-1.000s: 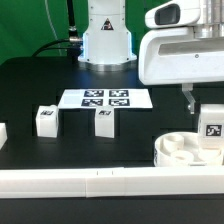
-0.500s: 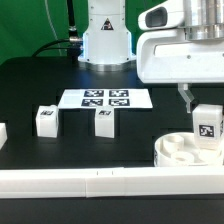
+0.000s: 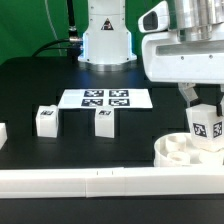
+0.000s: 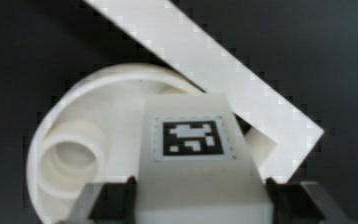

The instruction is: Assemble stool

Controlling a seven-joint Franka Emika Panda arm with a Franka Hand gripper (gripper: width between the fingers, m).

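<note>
1. Long white plastic border rail (image 3: 90, 185): lay nearest the camera, just in front of the seat, running across the table edge. It probably served as a fence to keep parts in.

2. White round thick plastic disc seat (image 3: 170, 155): lay flat on the black table at the exterior view's right. Its recessed sockets faced up, presumably so that legs could be dropped in from above. One round socket (image 4: 69, 158) showed in the wrist view.

3. Short white blocky plastic leg (image 3: 207, 128): was upright over the right side of the seat, with a black-and-white square tag facing the camera. Whether its foot touched the seat could not be told. It was probably being lined up with a socket.

4. Two-finger gripper (image 3: 203, 105): was clenched on that leg's upper end, with a finger (image 4: 114, 200) on either flank.

5. Two loose white blocky legs (image 3: 45, 120) (image 3: 105, 121): stood upright and apart from each other, well away from the seat toward the exterior view's left, awaiting their turn.

6. Marker board (image 3: 105, 98): lay flat beyond the loose legs, farther from the seat.

7. White robot base (image 3: 105, 40): stood farthest back.
</note>
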